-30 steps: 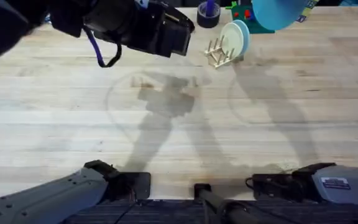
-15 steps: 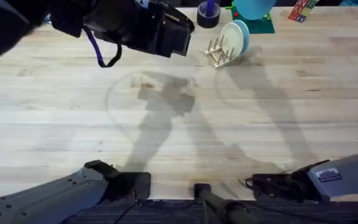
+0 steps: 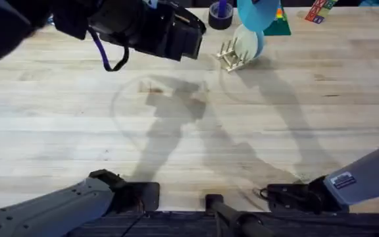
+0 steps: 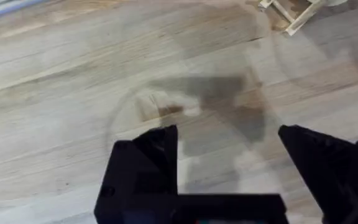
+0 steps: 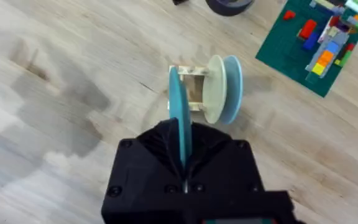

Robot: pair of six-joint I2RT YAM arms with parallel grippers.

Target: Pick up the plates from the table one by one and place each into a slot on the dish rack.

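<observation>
Clearly the right gripper [image 5: 184, 163], pinched edge-on around the thin, light, stiff, probably slick turquoise plate [image 5: 180, 121], hovers above the dish rack [image 5: 191, 93] at the far side, while the left gripper [image 4: 229, 165] gapes wide, holding nothing.

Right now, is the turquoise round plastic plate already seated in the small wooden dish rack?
No: the turquoise plate is held edge-on in the right gripper above the dish rack.

two plates [image 5: 222, 90] in dish rack [image 5: 194, 93] | third plate [image 5: 180, 118] above rack
</observation>
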